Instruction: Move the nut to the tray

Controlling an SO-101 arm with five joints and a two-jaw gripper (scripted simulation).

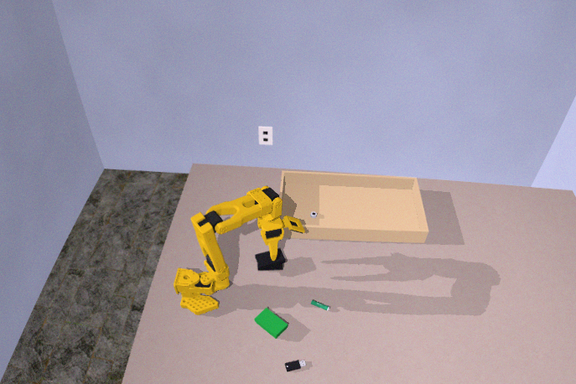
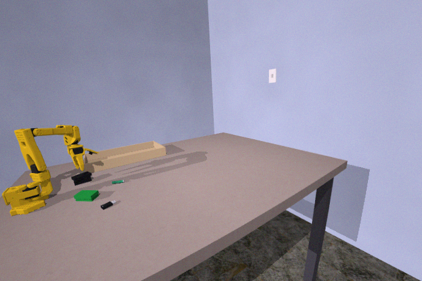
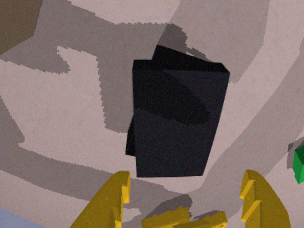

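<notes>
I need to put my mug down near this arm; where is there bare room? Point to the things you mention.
Right of the green pen-like stick [image 1: 319, 304] [image 2: 117, 181], toward the table's far right edge, only shadows lie. It is crowded between the black box [image 1: 268, 262] [image 2: 82, 178] [image 3: 175, 125], arm and tray [image 1: 356, 235] [image 2: 125, 160].

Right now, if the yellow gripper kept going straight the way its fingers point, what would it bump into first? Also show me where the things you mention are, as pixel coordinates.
Probably the black rectangular box [image 1: 265, 262] [image 2: 82, 178] [image 3: 175, 125], lying below the gripper [image 1: 289, 241] [image 2: 89, 161] [image 3: 185, 187], its lid skewed. Whether the fingers would touch it or pass beside it, I can't tell.

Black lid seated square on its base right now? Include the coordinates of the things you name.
No, the wrist view shows the black lid [image 3: 175, 125] askew, with dark corners of the base [image 3: 130, 142] sticking out past it.
</notes>
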